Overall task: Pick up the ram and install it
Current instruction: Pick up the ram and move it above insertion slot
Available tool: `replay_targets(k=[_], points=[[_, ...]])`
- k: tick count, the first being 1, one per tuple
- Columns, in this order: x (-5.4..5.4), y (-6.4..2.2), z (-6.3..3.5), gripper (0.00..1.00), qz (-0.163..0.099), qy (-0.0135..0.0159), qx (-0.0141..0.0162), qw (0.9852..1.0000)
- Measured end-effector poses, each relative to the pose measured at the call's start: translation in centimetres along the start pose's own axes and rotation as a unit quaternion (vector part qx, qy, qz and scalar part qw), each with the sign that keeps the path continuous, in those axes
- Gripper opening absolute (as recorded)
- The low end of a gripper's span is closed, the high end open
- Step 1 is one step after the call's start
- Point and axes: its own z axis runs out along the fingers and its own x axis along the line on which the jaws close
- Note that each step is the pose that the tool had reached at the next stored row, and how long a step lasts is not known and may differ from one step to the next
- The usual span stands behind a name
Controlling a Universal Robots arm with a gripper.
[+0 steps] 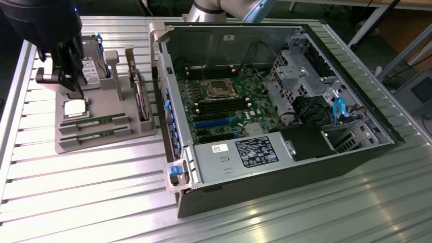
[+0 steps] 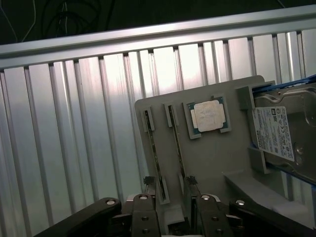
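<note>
— While slotted in the grey tray (image 1: 81,146), found the ram (image 1: 95,120) at the exterior view's left, just below the processor (image 1: 76,107).

— Saw the gripper (image 2: 170,183) released, empty, upper left. Needed jaws squared across the stick's long edges, centred, lowered gently.

Black gripper (image 2: 169,195), silver screws (image 2: 143,197) on linkages; silver arm tube (image 1: 204,10), grey-blue joint cap (image 1: 260,9).

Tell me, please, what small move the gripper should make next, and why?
Probably lower the gripper toward the ram stick nearer the processor, keeping that stick between its fingers. The gripper is open, holds nothing and hangs above the gray tray. That stick and the other ram stick lie untouched in their slots beside the processor.
</note>
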Motion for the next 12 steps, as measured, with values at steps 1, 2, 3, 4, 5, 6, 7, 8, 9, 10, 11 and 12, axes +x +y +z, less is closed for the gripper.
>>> replay_targets(k=[1, 2, 3, 4, 5, 6, 7, 8, 9, 10, 11, 12], points=[[0.01, 0.02, 0.04, 0.36, 0.000, 0.0000, 0.0000, 1.0000], [0.01, 0.05, 0.08, 0.36, 0.000, 0.0000, 0.0000, 1.0000], [0.02, 0.09, 0.15, 0.36, 0.000, 0.0000, 0.0000, 1.0000], [0.03, 0.12, 0.18, 0.36, 0.000, 0.0000, 0.0000, 1.0000], [0.04, 0.15, 0.24, 0.36, 0.000, -0.0001, 0.0001, 1.0000], [0.05, 0.19, 0.29, 0.36, 0.000, -0.0001, 0.0001, 1.0000], [0.07, 0.24, 0.36, 0.36, 0.000, -0.0001, 0.0001, 1.0000], [0.08, 0.28, 0.41, 0.36, 0.000, 0.0000, 0.0000, 1.0000], [0.10, 0.35, 0.50, 0.36, 0.000, 0.0000, 0.0000, 1.0000], [0.11, 0.39, 0.54, 0.36, 0.000, 0.0000, 0.0000, 1.0000], [0.12, 0.42, 0.57, 0.36, 0.000, 0.0000, 0.0000, 1.0000], [0.13, 0.44, 0.60, 0.36, 0.000, 0.0000, 0.0000, 1.0000]])
